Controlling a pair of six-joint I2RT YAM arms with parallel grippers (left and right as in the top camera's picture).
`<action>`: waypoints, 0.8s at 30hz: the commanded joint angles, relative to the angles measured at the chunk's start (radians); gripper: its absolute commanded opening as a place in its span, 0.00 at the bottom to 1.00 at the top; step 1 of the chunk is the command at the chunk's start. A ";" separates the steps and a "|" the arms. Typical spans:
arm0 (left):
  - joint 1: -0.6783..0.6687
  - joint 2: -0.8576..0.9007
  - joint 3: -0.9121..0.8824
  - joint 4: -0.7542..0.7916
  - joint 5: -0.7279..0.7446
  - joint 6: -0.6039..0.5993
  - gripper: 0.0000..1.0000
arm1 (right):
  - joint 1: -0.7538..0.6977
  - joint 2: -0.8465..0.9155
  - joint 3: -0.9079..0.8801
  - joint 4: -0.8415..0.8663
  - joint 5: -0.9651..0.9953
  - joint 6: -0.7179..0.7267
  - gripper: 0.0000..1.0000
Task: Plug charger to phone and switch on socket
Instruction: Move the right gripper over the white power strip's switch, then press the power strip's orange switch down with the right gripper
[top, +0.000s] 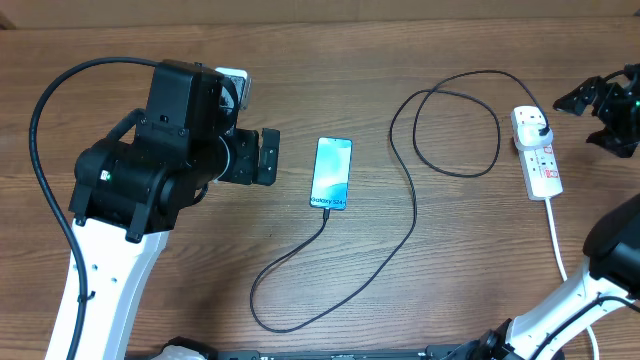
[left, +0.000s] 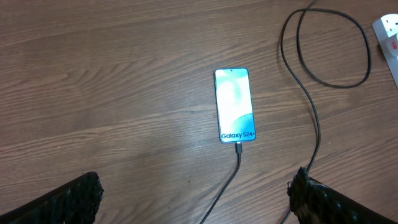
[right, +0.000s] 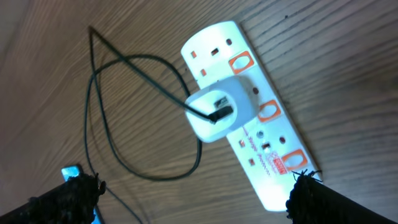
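The phone (top: 332, 173) lies flat mid-table with its cyan screen lit; in the left wrist view the phone (left: 235, 106) has the charger (left: 238, 149) tip seated in its bottom edge. The charger (top: 408, 200) cable runs in loops to a white adapter (right: 221, 112) plugged into the socket (right: 273, 149), a white strip with orange-red switches. My left gripper (top: 270, 157) stands open just left of the phone, empty, with the left gripper (left: 193, 194) above bare wood. The right gripper (right: 191, 188) hovers open over the socket (top: 541, 160), holding nothing.
The socket's thick white cord (top: 556, 235) trails toward the table's front right. A large cable loop (top: 458, 122) lies between phone and socket, and another bend (top: 272, 318) sits near the front edge. The left arm's body (top: 150, 170) covers the table's left part.
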 joint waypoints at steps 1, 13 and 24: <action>-0.001 0.004 0.007 0.000 -0.006 0.019 0.99 | 0.005 0.034 -0.028 0.037 0.000 -0.013 1.00; -0.001 0.004 0.007 0.000 -0.006 0.019 0.99 | 0.042 0.044 -0.290 0.288 -0.055 -0.014 1.00; -0.001 0.004 0.007 0.000 -0.006 0.019 0.99 | 0.060 0.044 -0.348 0.416 -0.045 -0.014 1.00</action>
